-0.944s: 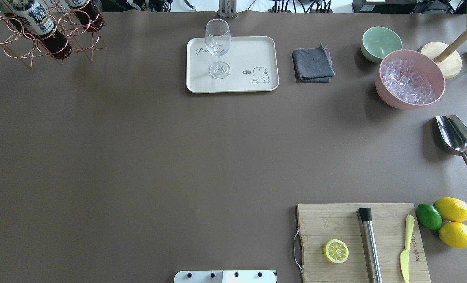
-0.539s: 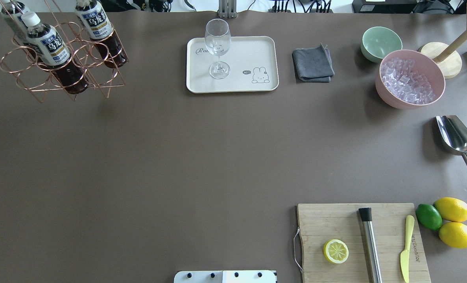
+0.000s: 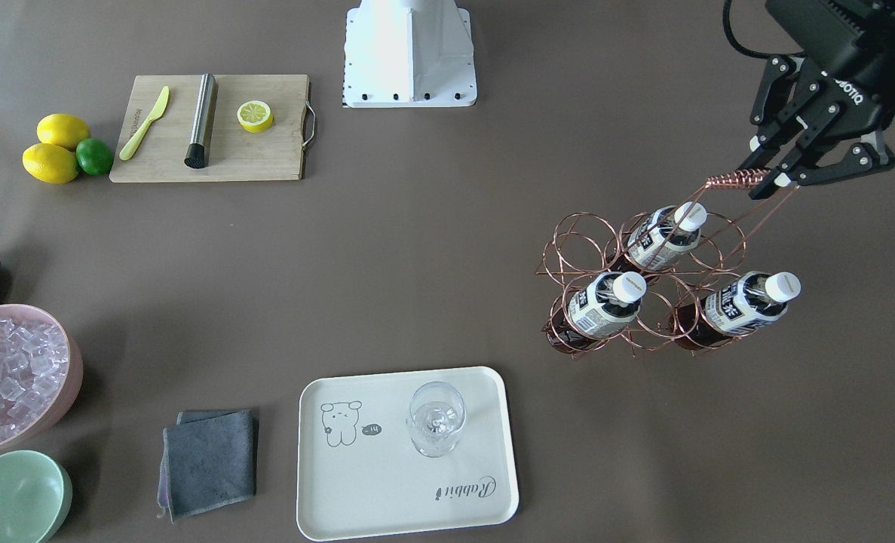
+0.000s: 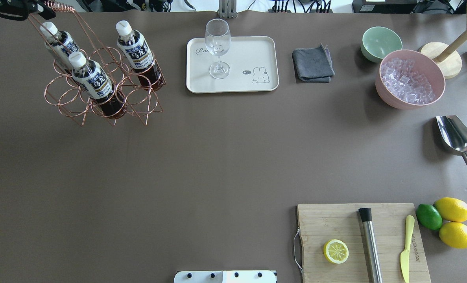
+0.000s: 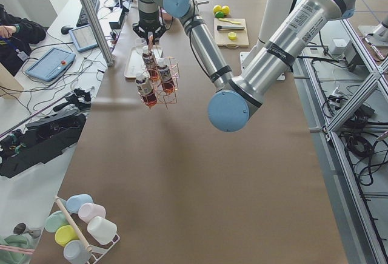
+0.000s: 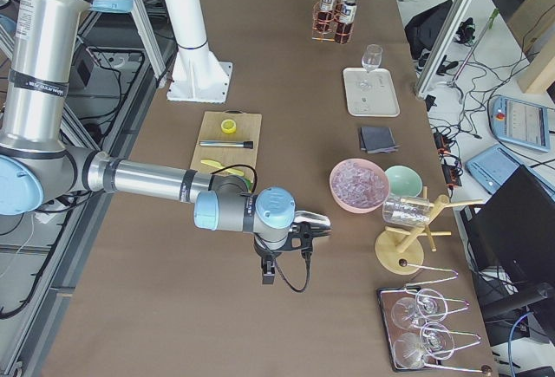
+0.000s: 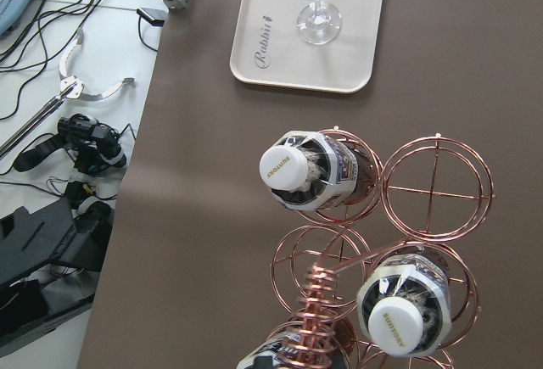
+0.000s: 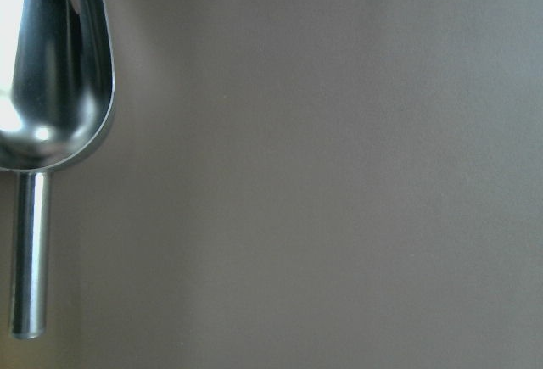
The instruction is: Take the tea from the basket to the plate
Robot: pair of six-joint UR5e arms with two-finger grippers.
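Left hand clamped on the basket handle, upper right of the front-facing view.
Three tea bottles sit in its cells. The plate lies lower centre, carrying a glass. My right hand is apart.

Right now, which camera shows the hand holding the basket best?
The front-facing view: the left hand pinches the basket handle. Overhead crops the hand; the left wrist view shows only the coil.

Left gripper clamps basket handle, arm outstretched.
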